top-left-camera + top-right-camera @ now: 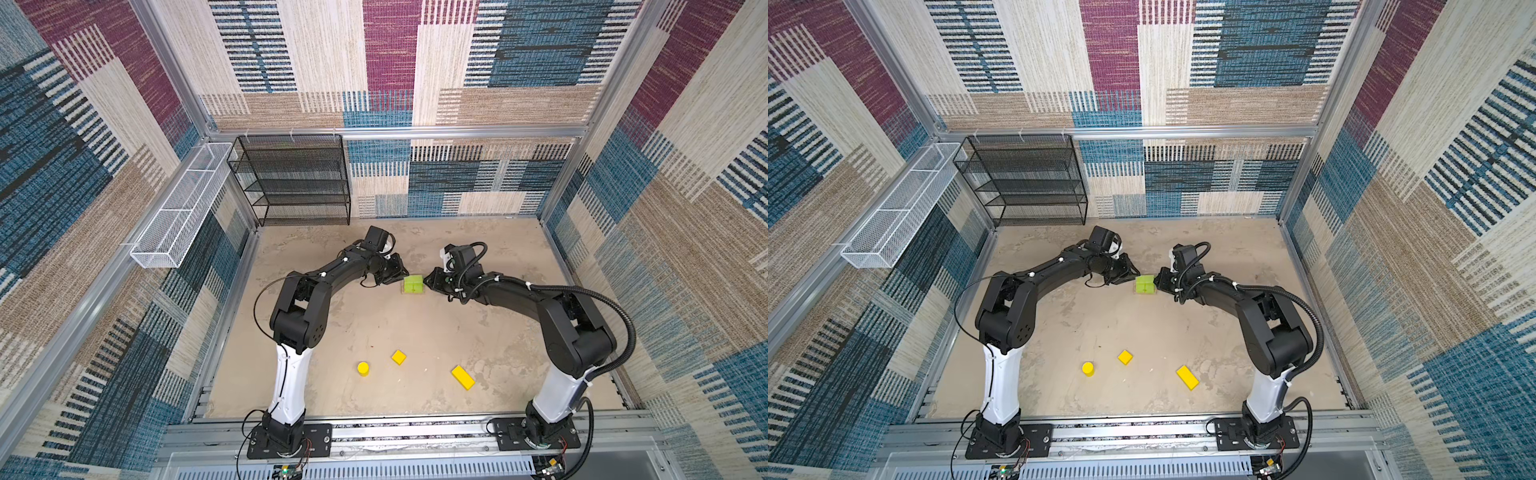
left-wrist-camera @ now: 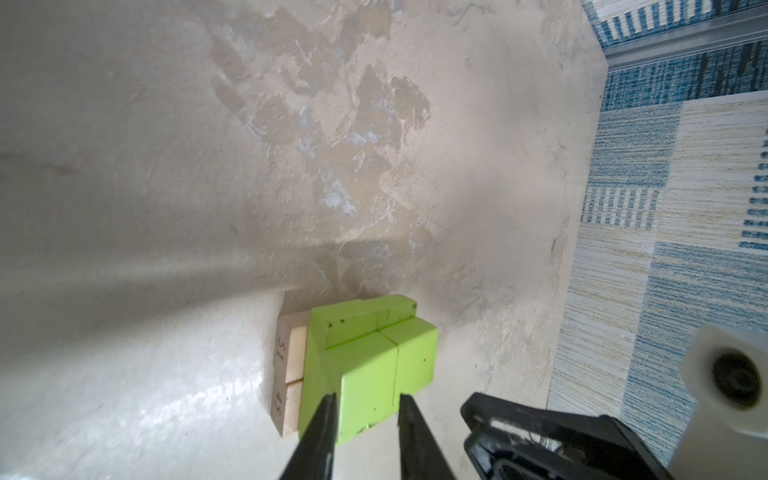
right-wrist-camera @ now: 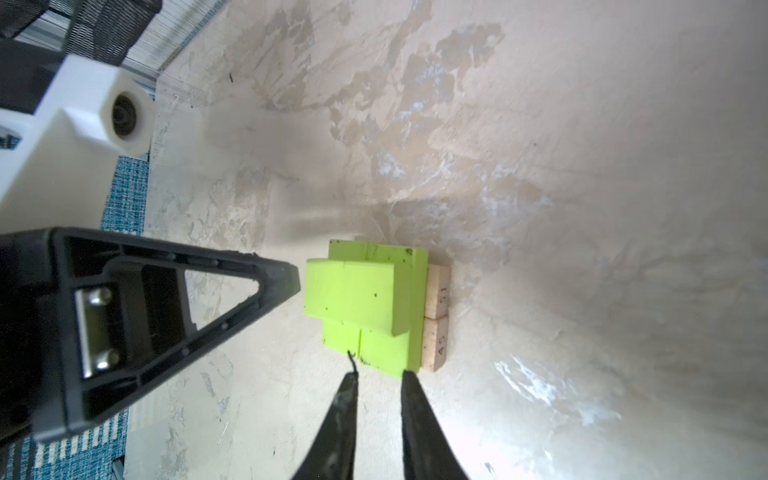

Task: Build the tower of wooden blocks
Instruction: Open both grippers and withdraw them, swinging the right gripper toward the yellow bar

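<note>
- The bench (image 1: 365, 320) is a beige, plaster-like sheet, mottled with darker worn patches and pale scuffs. In both wrist views it catches a bright glare close to the stack.
- The walls (image 1: 498, 62) around it are covered in a woven patchwork of blue, maroon, cream and tan, held in an aluminium frame (image 1: 399, 132).
- A black mesh shelf (image 1: 291, 183) hangs in the far left corner, against the back wall.
- A white wire basket (image 1: 178, 208) hangs along the left wall, just beside the shelf's top.
- The tower (image 1: 413, 285) sits past the middle of the bench, between the two tools.
- At its bottom are two tan planks (image 2: 282, 357), side by side.
- On the planks lies a lower lime-green layer (image 3: 374, 345), and on that an upper lime-green pair (image 3: 353, 291). The upper pair is offset, so strips of the lower layer show on two sides.
- The left tool (image 2: 365, 399) has a finger on either side of the near end of the upper lime-green pair. I cannot tell whether it is pressing on the wood or just clear of it.
- The right tool (image 3: 379, 379) has its tips at the edge of the lower lime-green layer. Its jaws are a little apart, with nothing between them.
- A yellow cylinder (image 1: 363, 368), a yellow cube (image 1: 399, 357) and a yellow long bar (image 1: 463, 377) lie loose on the near part of the bench. They are apart from each other and well apart from the tower.
</note>
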`<action>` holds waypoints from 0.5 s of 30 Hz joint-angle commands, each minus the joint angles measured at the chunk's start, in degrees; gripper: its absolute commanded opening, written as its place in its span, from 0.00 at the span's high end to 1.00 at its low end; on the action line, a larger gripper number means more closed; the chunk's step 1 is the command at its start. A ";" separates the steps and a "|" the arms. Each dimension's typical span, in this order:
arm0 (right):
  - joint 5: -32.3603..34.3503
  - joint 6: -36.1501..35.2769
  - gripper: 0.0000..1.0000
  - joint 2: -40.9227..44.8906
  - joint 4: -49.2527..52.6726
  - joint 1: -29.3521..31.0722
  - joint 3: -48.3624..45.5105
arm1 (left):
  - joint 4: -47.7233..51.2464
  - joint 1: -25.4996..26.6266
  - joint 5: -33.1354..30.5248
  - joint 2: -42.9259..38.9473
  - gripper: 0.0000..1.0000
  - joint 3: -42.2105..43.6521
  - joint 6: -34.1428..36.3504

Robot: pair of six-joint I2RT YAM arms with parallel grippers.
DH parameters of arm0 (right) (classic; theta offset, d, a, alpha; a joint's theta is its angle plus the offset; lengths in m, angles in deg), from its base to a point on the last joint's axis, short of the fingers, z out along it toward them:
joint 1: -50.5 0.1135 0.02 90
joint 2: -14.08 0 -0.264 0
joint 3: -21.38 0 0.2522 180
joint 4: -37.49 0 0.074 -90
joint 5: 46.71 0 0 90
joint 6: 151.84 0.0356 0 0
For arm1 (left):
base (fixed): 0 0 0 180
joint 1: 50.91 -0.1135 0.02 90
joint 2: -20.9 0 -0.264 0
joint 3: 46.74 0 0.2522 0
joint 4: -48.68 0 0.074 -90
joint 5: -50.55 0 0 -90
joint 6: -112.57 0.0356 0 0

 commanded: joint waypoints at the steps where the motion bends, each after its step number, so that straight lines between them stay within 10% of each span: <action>1: 2.88 0.75 0.77 3.87 1.64 0.67 -1.68 | -0.85 -0.12 -0.49 -2.00 0.69 1.06 0.69; 15: 24.27 18.55 0.65 23.43 25.66 17.31 -11.97 | -1.48 -2.76 -4.13 -12.33 0.69 9.25 2.36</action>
